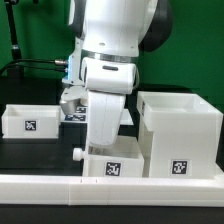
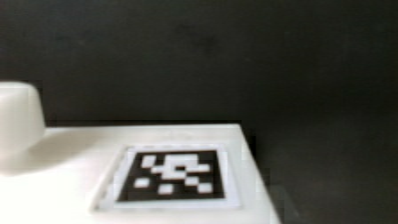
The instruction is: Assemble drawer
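Note:
The drawer lies in three white parts. The large open housing (image 1: 180,135) stands at the exterior view's right, tag facing front. One shallow tray (image 1: 30,120) sits at the left. The second tray (image 1: 112,165), with a knob (image 1: 78,154) on its left side, sits in the front middle beside the housing. My gripper (image 1: 104,148) hangs straight down onto this tray. Its fingers are hidden behind the hand, so I cannot tell whether they are open or shut. The wrist view shows a tagged white face (image 2: 175,172) very close and blurred, with a rounded white shape (image 2: 16,122) beside it; no fingers show.
A long low white rail (image 1: 100,186) runs along the front edge. The marker board (image 1: 72,112) lies behind the arm on the black table. A green wall stands at the back.

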`<state>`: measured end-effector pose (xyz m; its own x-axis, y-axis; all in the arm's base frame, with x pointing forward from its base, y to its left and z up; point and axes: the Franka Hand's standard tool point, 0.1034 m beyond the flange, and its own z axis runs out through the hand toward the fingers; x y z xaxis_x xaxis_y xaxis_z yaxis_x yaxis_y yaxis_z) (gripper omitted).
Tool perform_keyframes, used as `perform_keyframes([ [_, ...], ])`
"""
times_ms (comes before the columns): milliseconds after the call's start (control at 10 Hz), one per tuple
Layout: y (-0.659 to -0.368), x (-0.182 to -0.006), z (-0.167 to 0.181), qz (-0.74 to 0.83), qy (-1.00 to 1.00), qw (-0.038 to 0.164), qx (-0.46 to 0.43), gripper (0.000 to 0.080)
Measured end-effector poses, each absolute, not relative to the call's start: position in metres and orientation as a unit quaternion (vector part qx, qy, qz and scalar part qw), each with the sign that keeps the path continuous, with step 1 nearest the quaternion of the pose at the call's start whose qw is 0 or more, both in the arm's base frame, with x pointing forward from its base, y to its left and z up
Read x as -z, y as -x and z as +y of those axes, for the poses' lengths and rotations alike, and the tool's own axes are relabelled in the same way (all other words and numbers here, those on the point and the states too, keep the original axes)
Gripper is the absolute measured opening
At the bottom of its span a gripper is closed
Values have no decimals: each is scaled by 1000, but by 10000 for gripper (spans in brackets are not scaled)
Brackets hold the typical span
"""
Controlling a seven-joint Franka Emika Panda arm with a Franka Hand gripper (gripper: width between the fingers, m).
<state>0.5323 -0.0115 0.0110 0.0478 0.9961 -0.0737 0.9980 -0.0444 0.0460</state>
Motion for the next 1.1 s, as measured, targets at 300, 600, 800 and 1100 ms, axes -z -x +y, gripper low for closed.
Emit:
perform_keyframes([
  [300, -534, -12, -12, 688, -724, 42, 13, 44],
  [600, -532, -11, -18, 689, -723, 40, 14, 44],
  [800, -531, -12, -15, 691, -722, 36, 20, 44],
  [1100, -531, -15, -17, 690, -722, 28, 35, 44],
])
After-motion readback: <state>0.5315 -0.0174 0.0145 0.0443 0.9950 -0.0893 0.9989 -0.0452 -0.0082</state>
